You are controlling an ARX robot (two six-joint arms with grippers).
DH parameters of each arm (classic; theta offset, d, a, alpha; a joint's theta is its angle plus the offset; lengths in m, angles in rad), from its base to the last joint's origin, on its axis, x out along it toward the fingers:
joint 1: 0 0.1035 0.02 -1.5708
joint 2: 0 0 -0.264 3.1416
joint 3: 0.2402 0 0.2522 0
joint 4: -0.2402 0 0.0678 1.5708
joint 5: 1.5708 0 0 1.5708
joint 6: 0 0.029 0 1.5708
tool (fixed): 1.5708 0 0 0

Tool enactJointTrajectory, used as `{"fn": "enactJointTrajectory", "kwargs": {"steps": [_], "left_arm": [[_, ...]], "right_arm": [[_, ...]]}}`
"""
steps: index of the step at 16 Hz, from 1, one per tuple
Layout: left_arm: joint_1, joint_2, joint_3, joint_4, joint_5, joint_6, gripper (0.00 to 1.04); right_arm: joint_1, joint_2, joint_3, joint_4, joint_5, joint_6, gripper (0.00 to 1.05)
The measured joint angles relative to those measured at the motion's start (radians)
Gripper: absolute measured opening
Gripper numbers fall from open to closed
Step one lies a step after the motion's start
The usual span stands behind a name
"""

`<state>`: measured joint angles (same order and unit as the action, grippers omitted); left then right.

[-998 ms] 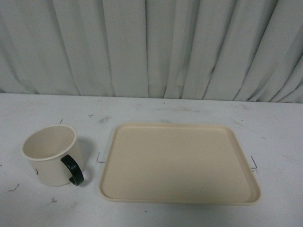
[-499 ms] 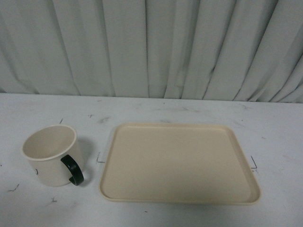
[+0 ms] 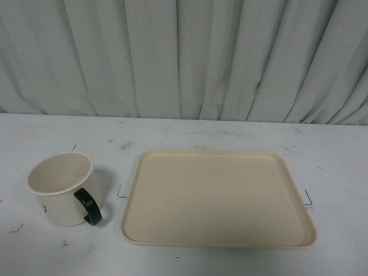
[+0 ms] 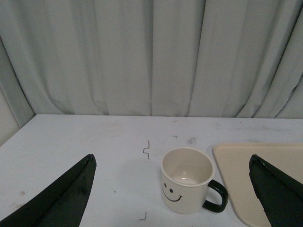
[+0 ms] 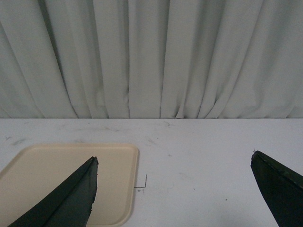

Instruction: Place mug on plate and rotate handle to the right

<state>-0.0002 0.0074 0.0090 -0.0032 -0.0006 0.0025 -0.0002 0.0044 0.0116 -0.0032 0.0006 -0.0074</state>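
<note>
- Sitting upright on the desk (image 3: 190, 133), just left of the plate (image 3: 218, 198), the mug (image 3: 60, 192) isn't on it yet.
- Handle (image 3: 88, 207) is pointing toward the robot and a bit right.
- Left gripper (image 4: 171, 158) is hanging wide open facing the mug, gripping nothing; right gripper (image 5: 173, 157) is gaping too, empty.
- Basically nothing's done: grab, placing and handle turn are all waiting.

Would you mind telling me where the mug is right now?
In the front view, the mug stands on the table, left of the plate, apart from it.
</note>
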Motion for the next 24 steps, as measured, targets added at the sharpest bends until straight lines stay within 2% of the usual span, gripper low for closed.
{"fn": "enactJointTrajectory", "kwargs": {"steps": [2,6,8,11,12,15,17,18,20,24], "left_arm": [[0.0,0.0,0.0,0.0,0.0,0.0,0.98],[-0.029,0.117,0.084,-0.208,-0.1,-0.029,0.98],[-0.024,0.207,0.124,-0.234,-0.109,-0.031,0.98],[-0.012,0.283,0.146,-0.194,-0.108,-0.031,0.98],[0.0,0.336,0.16,-0.139,-0.096,-0.029,0.98],[0.03,0.609,0.236,0.106,-0.015,-0.005,0.98],[0.043,0.932,0.344,0.303,0.047,0.051,0.98],[0.053,1.072,0.413,0.353,0.068,0.071,0.98],[0.06,1.328,0.557,0.368,0.092,0.099,0.98],[0.062,1.603,0.758,0.253,0.166,0.119,0.98]], "right_arm": [[0.0,0.0,0.0,0.0,0.0,0.0,0.98],[0.0,0.0,0.0,0.0,0.0,0.0,0.98],[0.0,0.0,0.0,0.0,-0.001,0.0,0.98],[0.0,0.0,0.0,0.0,0.0,0.0,0.98],[0.0,0.0,0.0,0.0,0.0,0.0,0.98],[0.0,0.0,0.0,0.0,0.0,0.0,0.98],[0.0,0.0,0.0,0.0,0.0,0.0,0.98],[0.0,0.0,0.0,0.0,0.0,0.0,0.98],[0.0,0.0,0.0,0.0,0.0,0.0,0.98],[0.0,0.0,0.0,0.0,0.0,0.0,0.98]]}}
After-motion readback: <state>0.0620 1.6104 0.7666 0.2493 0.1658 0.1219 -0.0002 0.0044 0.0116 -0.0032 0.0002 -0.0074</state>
